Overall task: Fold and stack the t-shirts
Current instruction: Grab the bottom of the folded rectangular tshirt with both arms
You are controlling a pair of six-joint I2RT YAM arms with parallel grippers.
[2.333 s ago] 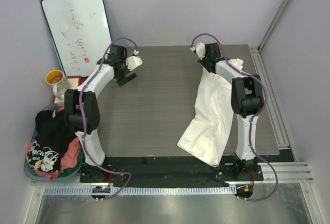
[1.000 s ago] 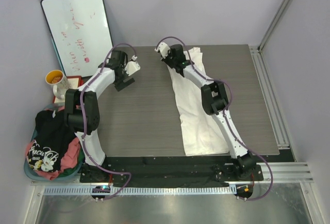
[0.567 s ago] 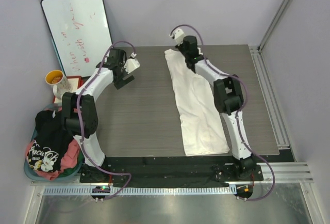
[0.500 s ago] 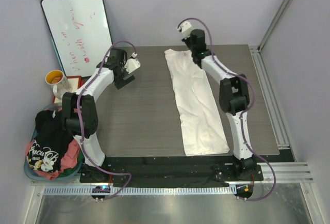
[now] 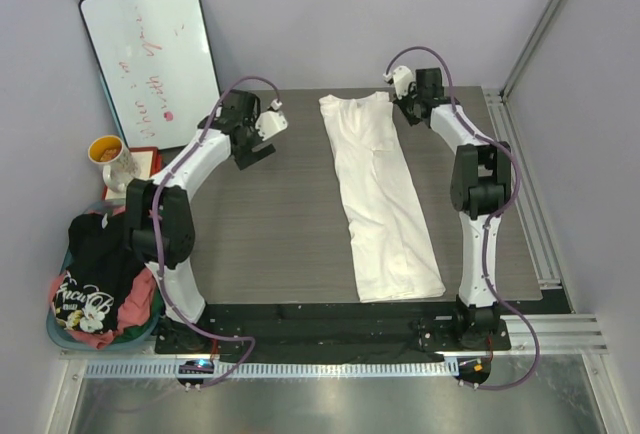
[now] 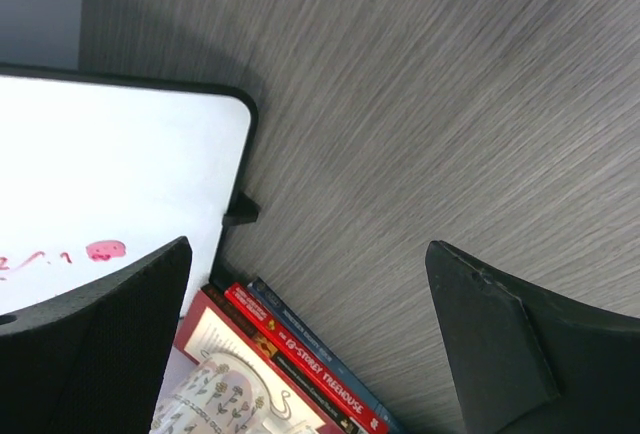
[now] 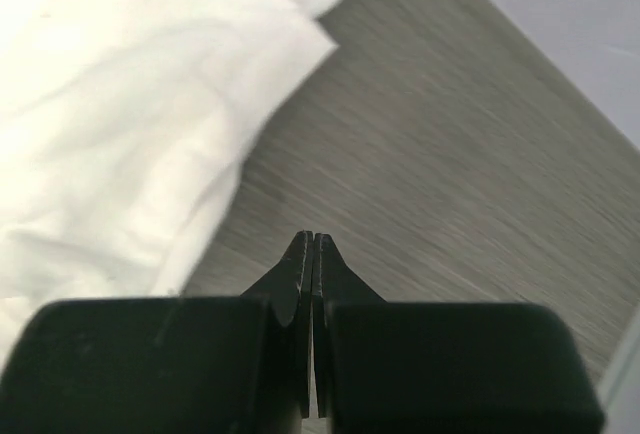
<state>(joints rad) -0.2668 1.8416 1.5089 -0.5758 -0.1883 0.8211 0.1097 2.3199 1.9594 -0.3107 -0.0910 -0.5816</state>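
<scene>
Fingers of the right gripper are pressing flat against each other, leaving no gap and gripping nothing; their tips are pointing at bare table; the white shirt is lying just to their left, its edge near the tips but apart from them; whether the tips are touching the table cannot be told. From above, the right gripper is hovering just beside the far right corner of the white shirt; the shirt is lying flat as one long narrow strip, running from just left of these fingers back toward the arm bases; its neck end is lying far and its hem is reaching the near edge of the table.

Fingers of the left gripper are standing spread wide, gripping nothing; mostly bare table is showing in the gap. A whiteboard is showing next to one fingertip; books and a mug are sitting low in the gap, beside that same finger. From above, the left gripper is hanging well to the left of the white shirt. The black shirt and the pink shirt are lying heaped in a basket, the black one on top; both are lying well apart from either pair of fingers, nearer than the left fingers and to their left, beside the left arm's base.
</scene>
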